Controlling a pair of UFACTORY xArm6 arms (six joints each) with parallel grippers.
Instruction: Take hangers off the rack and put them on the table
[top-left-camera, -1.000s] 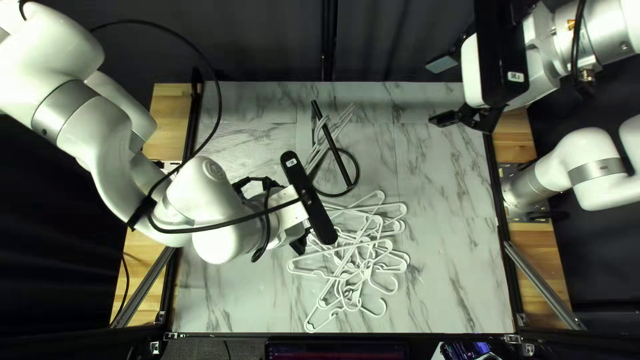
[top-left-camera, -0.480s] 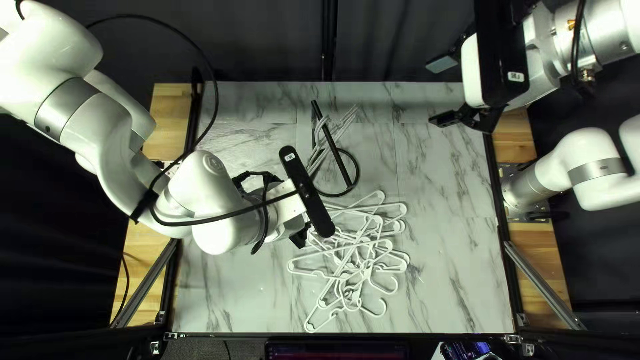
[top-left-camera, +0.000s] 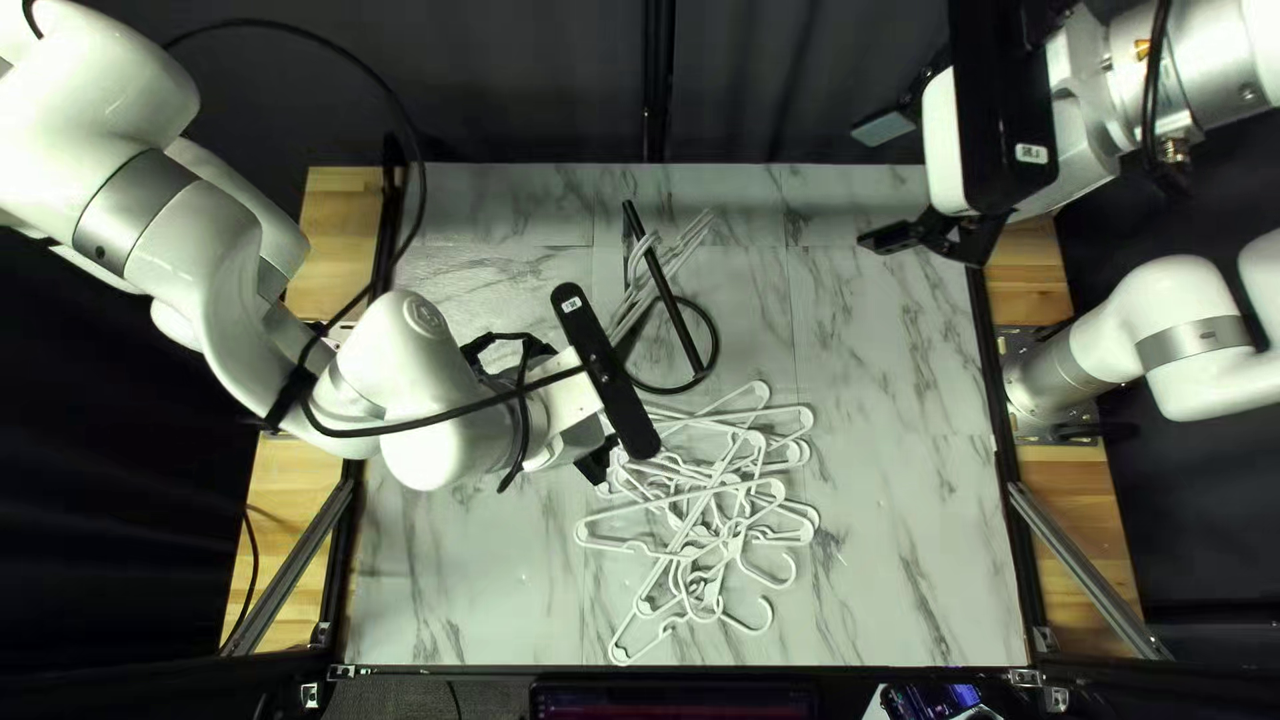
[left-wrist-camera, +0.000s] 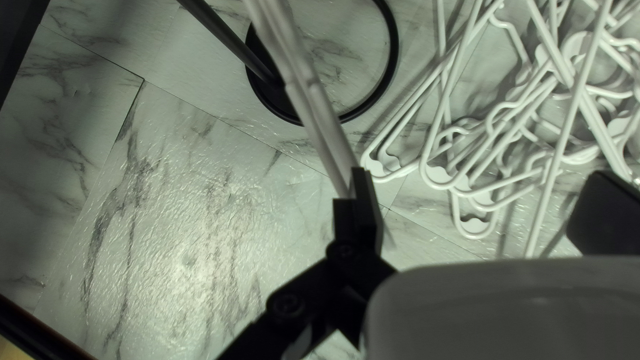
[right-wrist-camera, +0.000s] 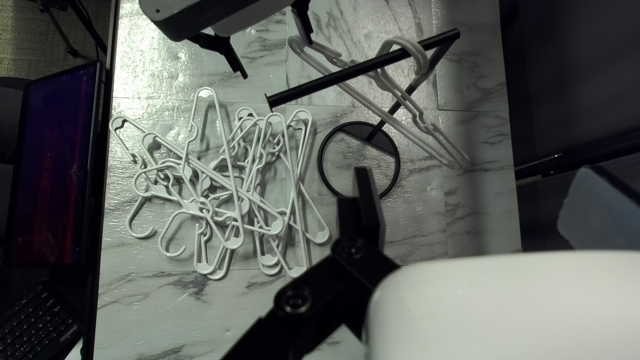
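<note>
hangers (right-wrist-camera: 205,210) in smooth white tangle

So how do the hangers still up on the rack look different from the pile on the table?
The rack hangers hang by their hooks from the black rack; the piled hangers lie on the table. The rack hangers line up close together, while the piled hangers cross at many angles. The rack hangers are few, the piled hangers many. Both are white.
</note>
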